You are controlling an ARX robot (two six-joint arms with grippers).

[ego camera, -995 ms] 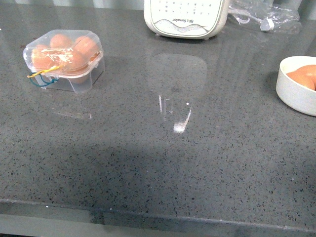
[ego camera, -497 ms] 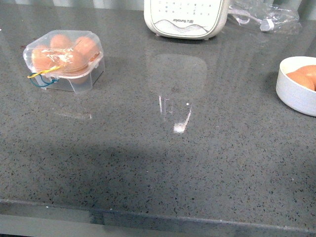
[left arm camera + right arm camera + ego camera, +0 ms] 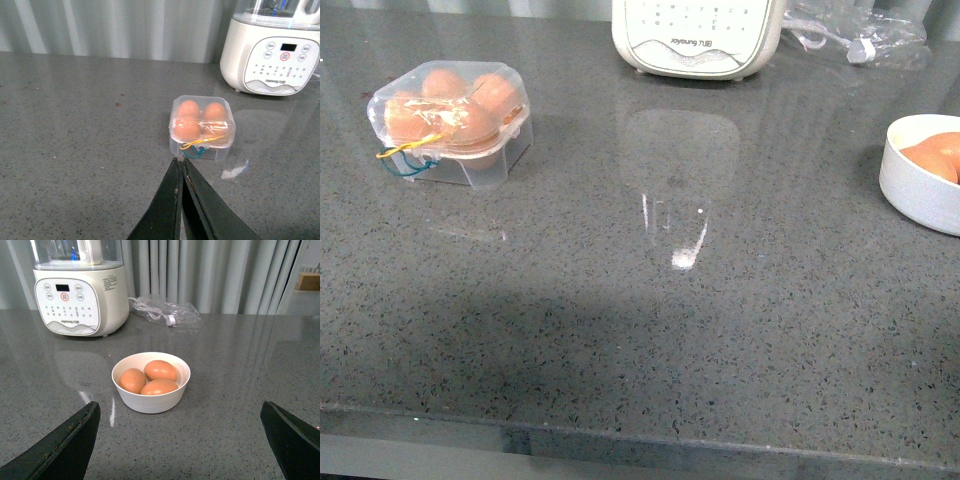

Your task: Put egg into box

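I count one clear box point(image 3: 450, 122) on the counter point(image 3: 650, 300), and through its lid I make out four eggs point(image 3: 202, 120), one per cell, though the film blurs their edges. One white bowl point(image 3: 151, 382) sits well apart from it, holding three brown eggs point(image 3: 159, 376). That makes seven eggs I can see in all. There is one white appliance point(image 3: 80, 292) with buttons at the back, and one crumpled plastic bag point(image 3: 165, 312) beside it. Two bands, one yellow and one blue, hang at the box's side.
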